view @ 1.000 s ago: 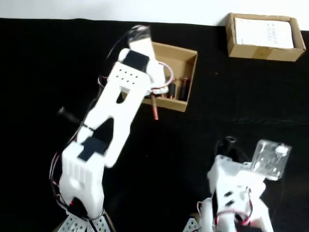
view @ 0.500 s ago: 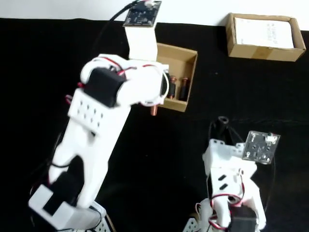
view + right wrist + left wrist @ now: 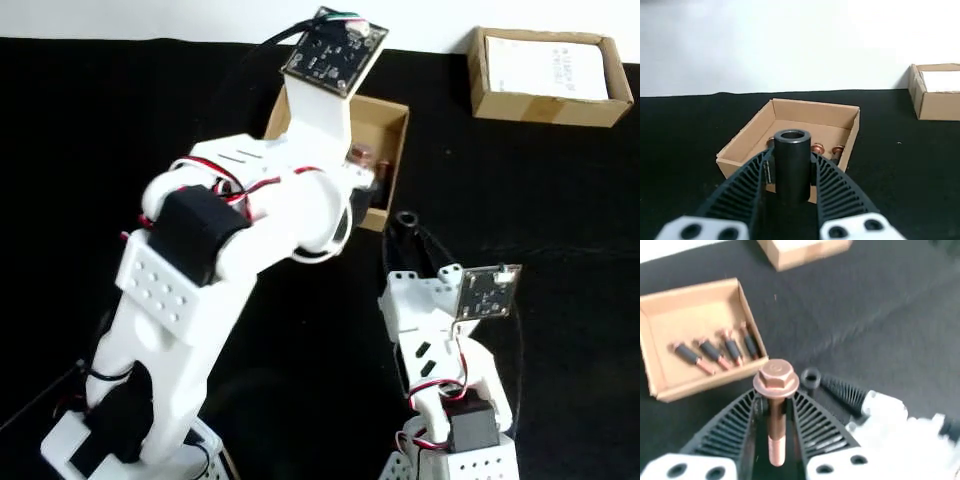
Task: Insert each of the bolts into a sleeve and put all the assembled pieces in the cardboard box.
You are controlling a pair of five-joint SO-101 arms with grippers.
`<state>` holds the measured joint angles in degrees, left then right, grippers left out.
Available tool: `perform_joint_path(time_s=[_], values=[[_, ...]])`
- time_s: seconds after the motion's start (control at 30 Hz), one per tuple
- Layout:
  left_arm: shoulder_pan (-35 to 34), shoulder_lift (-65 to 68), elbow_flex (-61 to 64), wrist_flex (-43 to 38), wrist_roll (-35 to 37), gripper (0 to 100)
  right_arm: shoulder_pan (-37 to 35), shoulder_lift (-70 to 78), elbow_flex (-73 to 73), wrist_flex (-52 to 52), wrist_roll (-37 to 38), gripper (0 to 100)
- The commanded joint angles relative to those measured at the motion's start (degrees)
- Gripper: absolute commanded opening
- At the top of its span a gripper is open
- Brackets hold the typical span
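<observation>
My left gripper (image 3: pixel 775 399) is shut on a copper bolt (image 3: pixel 774 412), with the hex head up and the threaded end pointing down between the fingers. My right gripper (image 3: pixel 791 156) is shut on a black sleeve (image 3: pixel 792 167), held upright with its open bore on top. From the left wrist, that sleeve (image 3: pixel 811 377) shows just beyond the bolt head, close beside it. The cardboard box (image 3: pixel 695 305) holds several assembled pieces (image 3: pixel 717 352) in a row. In the high view the sleeve (image 3: pixel 406 220) stands just in front of the box (image 3: pixel 390 125).
A second cardboard box (image 3: pixel 545 75) with white paper inside sits at the far right on the black cloth. The left arm's white body (image 3: pixel 250 230) covers much of the near box from above. A pale wall (image 3: pixel 790 40) rises behind the table.
The left arm has lifted and turned, with the bolt in its gripper. The right arm has carried the sleeve leftward and toward the box.
</observation>
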<state>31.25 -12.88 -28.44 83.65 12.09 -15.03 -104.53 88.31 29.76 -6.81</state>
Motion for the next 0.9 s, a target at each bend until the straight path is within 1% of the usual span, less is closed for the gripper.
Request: perform_joint_path(time_s=[0.0,0.13,0.3,0.43,0.57,0.6,0.73,0.87], values=[[-3.5,-2.0,6.5,-14.9,3.8,1,-0.6,-0.5,0.1,-3.5,0.3,0.7],[-3.5,-3.7,15.8,-26.2,4.0,1,-0.6,-0.5,0.2,-4.2,0.4,0.7],[-0.7,-12.4,31.6,-38.2,3.7,1,-0.5,-0.5,0.2,-4.2,0.4,0.7],[1.1,-19.5,45.7,-50.7,3.7,1,-0.5,-0.5,0.3,-4.2,0.4,0.7],[1.3,-23.1,54.0,-62.3,3.8,1,-0.5,-0.4,1.4,-4.2,0.4,0.7],[1.6,-23.0,54.6,-63.6,3.8,1,-0.5,-0.4,1.7,-4.8,0.4,0.7],[3.1,-23.0,55.0,-63.6,3.8,1,-0.6,-0.4,3.9,-8.7,0.4,0.7],[3.9,-22.7,55.1,-63.6,3.8,1,-1.9,-0.3,4.0,-9.4,0.4,0.7]])
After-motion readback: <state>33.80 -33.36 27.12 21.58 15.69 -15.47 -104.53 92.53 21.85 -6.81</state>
